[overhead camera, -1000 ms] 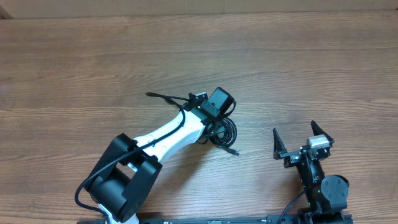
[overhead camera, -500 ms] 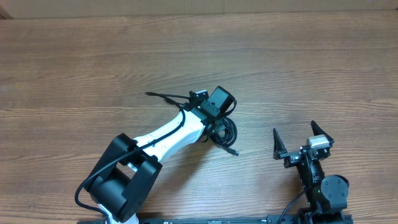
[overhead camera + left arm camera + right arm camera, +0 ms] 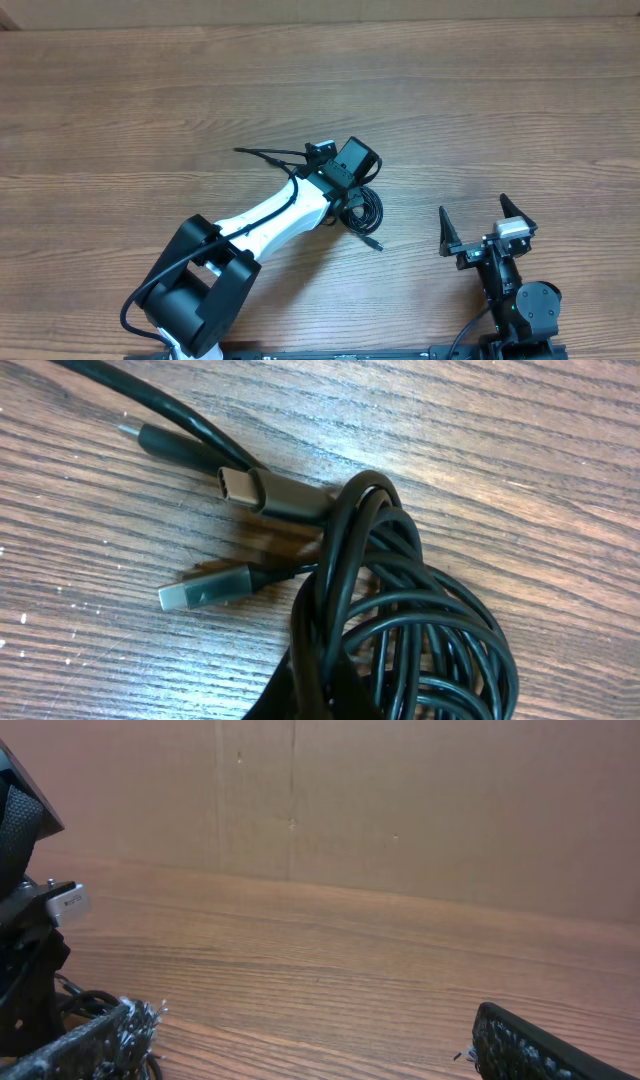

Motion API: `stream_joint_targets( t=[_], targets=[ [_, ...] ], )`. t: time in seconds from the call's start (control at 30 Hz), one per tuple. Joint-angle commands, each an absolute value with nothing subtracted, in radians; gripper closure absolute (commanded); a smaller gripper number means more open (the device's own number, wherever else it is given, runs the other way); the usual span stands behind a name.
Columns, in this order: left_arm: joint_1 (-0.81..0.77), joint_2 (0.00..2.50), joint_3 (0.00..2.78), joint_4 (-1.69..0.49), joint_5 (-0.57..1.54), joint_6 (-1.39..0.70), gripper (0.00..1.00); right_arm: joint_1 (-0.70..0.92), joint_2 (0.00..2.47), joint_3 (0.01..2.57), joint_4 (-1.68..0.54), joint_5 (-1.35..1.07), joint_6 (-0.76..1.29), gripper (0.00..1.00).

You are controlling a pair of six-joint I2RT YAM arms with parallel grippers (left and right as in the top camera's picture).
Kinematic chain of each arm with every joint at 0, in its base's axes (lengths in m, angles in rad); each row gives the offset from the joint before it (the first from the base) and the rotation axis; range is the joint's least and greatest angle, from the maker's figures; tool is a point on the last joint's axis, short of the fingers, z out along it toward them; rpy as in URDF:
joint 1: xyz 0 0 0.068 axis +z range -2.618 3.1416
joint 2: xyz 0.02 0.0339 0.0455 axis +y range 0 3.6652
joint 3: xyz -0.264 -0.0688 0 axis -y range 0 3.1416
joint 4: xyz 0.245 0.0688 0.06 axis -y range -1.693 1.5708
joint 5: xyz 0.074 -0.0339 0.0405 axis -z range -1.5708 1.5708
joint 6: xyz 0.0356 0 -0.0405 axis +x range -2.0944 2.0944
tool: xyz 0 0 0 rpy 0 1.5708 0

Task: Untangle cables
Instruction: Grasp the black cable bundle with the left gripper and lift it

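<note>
The left gripper [image 3: 348, 188] has just clamped its jaws on the cables [image 3: 400, 620] (a pull can begin); the right gripper [image 3: 487, 222] waits, jaws wide apart.

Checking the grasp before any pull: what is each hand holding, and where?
The left hand is shut, apparently on the cables at their bunched coil strands, not the plugs; contact hidden. The right hand is open, empty.

Robot test bench, wood-grain table [image 3: 120, 100], plain cardboard backdrop [image 3: 400, 810]

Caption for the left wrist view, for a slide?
Black cables coiled on wooden table, three metallic plug ends sticking out left.
</note>
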State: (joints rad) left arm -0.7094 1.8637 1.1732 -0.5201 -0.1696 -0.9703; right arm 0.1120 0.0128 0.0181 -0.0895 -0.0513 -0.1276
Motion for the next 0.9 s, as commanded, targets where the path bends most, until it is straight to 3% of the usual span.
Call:
stream_joint_targets(
  t=[0.0,0.2,0.87],
  targets=[
    [-0.706,1.874,1.172,-0.517,-0.213,-0.984,0.95,0.109,0.003,0.008,-0.083,-0.045,-0.129,0.0],
    [-0.706,1.874,1.172,-0.515,-0.217,-0.963,0.96,0.109,0.003,0.008,-0.083,-0.045,-0.129,0.0],
    [-0.706,1.605,1.188,-0.515,-0.051,-0.429,0.96,0.109,0.003,0.008,-0.083,-0.045,-0.129,0.0]
  ],
)
